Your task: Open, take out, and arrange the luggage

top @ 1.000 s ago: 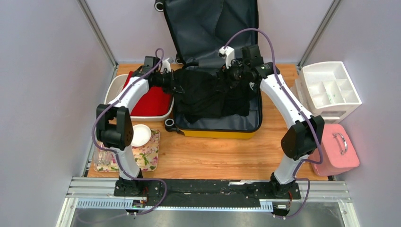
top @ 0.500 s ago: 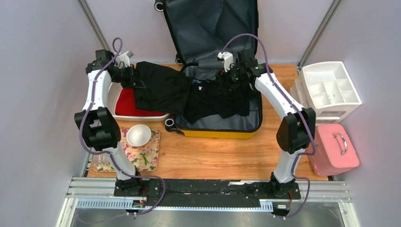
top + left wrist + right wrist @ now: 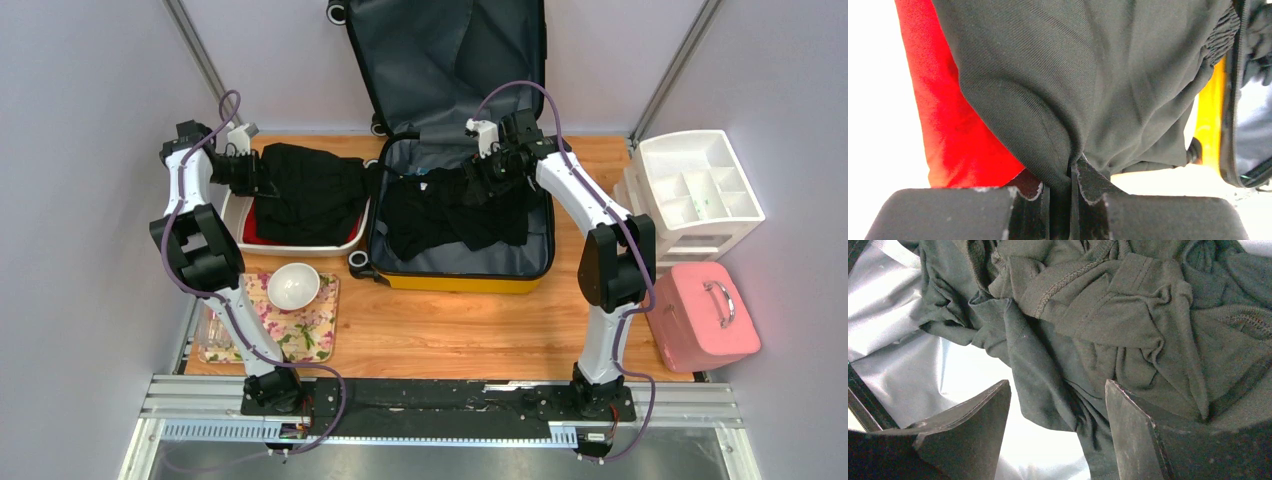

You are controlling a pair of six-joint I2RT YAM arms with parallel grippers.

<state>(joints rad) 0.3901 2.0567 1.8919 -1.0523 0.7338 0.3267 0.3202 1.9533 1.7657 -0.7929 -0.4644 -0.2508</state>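
The yellow luggage lies open at the table's middle, its dark lid propped against the back wall. A heap of black clothes fills its base. My left gripper is shut on a black garment, which drapes over the white tray and a red cloth. In the left wrist view the left gripper pinches a fold of that garment, with the red cloth behind. My right gripper hangs open over the heap; the right wrist view shows the gripper above the black clothes and pale lining.
A white bowl sits on a floral mat at the near left. At the right stand a white divided organiser and a small pink case. The luggage's yellow shell runs beside the tray.
My left arm has swung left, dragging the black garment out of the luggage and over the white tray. The right gripper stays open over the heap, now lower.
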